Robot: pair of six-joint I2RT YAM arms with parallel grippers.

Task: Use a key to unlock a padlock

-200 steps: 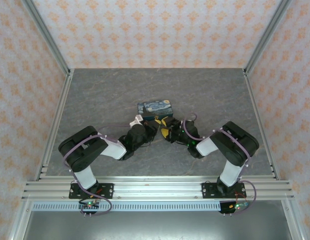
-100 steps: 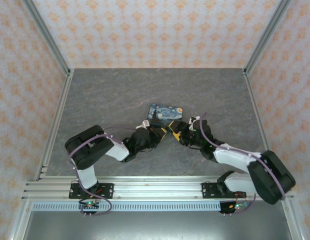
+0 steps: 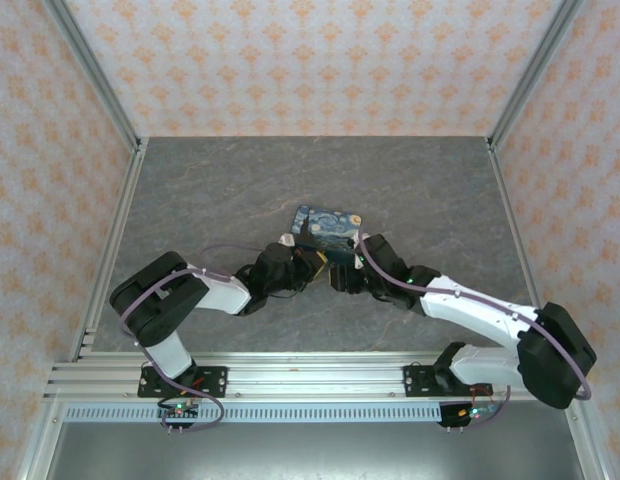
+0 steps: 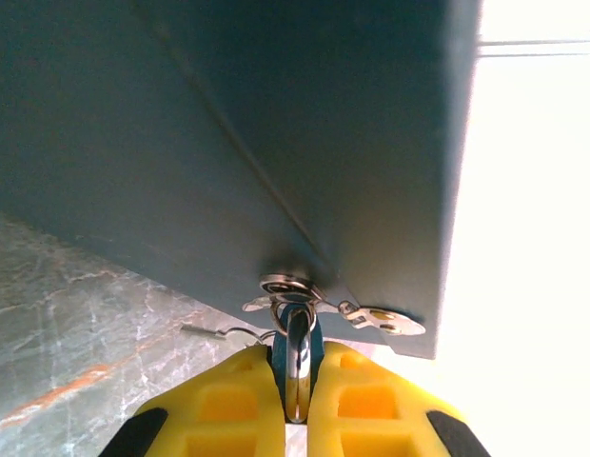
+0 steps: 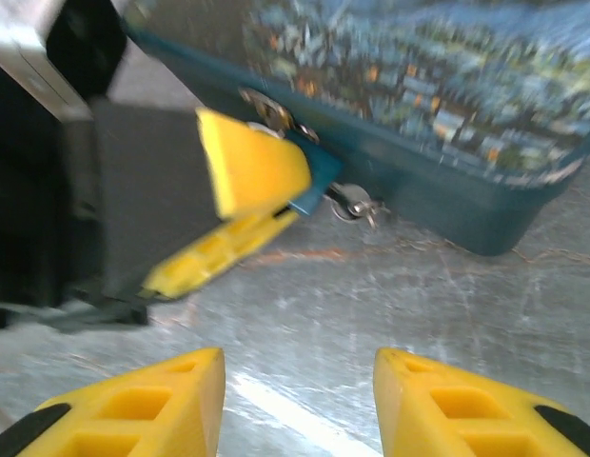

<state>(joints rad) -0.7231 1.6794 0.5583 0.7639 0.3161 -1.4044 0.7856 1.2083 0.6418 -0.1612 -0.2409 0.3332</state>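
Note:
The box is a dark-blue tin with a starry-night print, lying on the grey table; its plain side looms over the left wrist view. My left gripper is shut on the small teal padlock at the box's front. A key ring with a spare key hangs there. My right gripper stands open just in front of the box, facing the left fingers and the teal padlock, touching nothing.
Metal rails run along the near edge and aluminium posts frame the patterned walls. Bare grey tabletop lies behind and to both sides of the box. A thin wire lies on the table by the key ring.
The box slid right and turned a little a second ago. My right arm has swung its elbow out rightward, keeping its open gripper close to the left gripper. The left gripper still holds the padlock.

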